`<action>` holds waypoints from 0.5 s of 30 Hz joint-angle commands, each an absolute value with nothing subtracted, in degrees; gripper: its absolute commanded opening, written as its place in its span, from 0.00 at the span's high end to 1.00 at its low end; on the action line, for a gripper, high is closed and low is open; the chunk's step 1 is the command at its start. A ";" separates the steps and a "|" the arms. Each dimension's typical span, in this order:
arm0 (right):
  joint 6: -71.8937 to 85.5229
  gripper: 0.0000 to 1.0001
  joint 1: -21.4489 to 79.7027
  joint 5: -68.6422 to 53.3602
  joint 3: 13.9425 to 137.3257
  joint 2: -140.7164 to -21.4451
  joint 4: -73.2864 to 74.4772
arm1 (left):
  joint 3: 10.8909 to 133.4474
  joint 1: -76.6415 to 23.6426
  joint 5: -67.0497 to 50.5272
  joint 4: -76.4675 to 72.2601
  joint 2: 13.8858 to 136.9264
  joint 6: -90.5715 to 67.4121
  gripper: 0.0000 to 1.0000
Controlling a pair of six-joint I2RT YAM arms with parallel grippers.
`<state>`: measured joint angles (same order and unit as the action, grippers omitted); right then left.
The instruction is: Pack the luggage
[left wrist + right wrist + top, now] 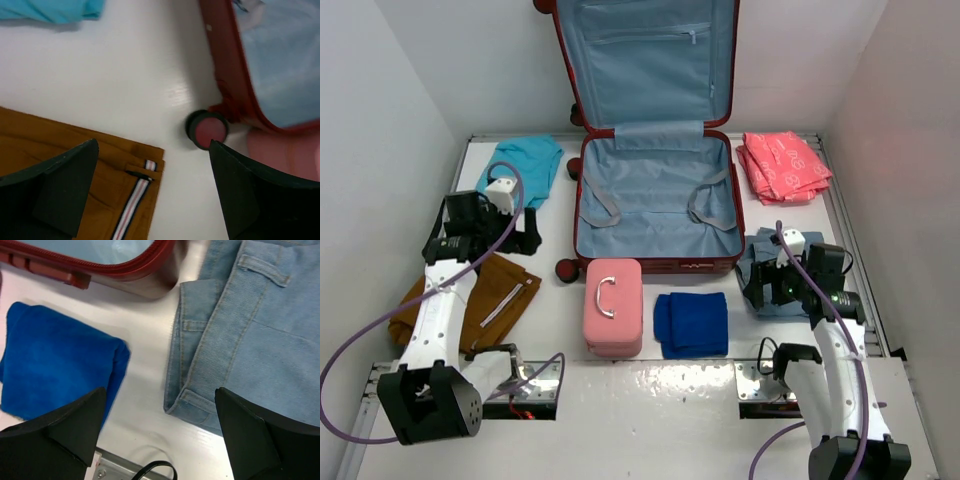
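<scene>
Luggage (pixel 655 222): dark red hard shell, lying open at the far middle of the surface (pixel 556 305). Its lid (pixel 640 60) stands upright against the far wall. The lining is blue-grey and nothing is packed in the tray. Two grey straps (pixel 603 200) lie loose across the lining. A small wheel (pixel 207 129) shows at its near-left corner.

Around it on the surface:
- Turquoise garment (pixel 525 165), far left, beside the luggage.
- Coral folded cloth (pixel 783 165), far right, just off the luggage's right edge.
- Brown trousers (pixel 500 298), near left, folded, with a striped tab at the waistband.
- Pink case (pixel 612 305) with a white handle, just near of the luggage front.
- Blue towel (pixel 692 323), folded, right beside the pink case.
- Jeans (pixel 260 335), pale denim, near right, close to the luggage's near-right corner.

Left pincer (pixel 153 146): spread wide with nothing between its fingers. It hangs over the far-right corner of the brown trousers, with bare surface and the wheel off to its right. Whether it touches the cloth I cannot tell.

Right pincer (pixel 160 390): also gaping wide and empty. It hangs over the strip of bare surface between the blue towel and the jeans, with one finger on the towel side and one on the denim side.
</scene>
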<state>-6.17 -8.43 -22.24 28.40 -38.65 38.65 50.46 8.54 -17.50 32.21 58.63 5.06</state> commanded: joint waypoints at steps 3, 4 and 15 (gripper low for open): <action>-8.52 0.11 -8.17 -26.28 30.41 -37.44 39.29 | 55.63 5.98 -35.04 39.45 58.54 8.88 0.09; -9.05 0.11 -8.17 -26.37 30.32 -37.27 39.46 | 55.63 5.98 -38.72 40.25 59.06 9.66 0.13; -13.53 0.11 -8.26 -27.60 32.26 -37.71 43.24 | 48.26 0.27 -63.01 43.07 60.39 -0.96 0.45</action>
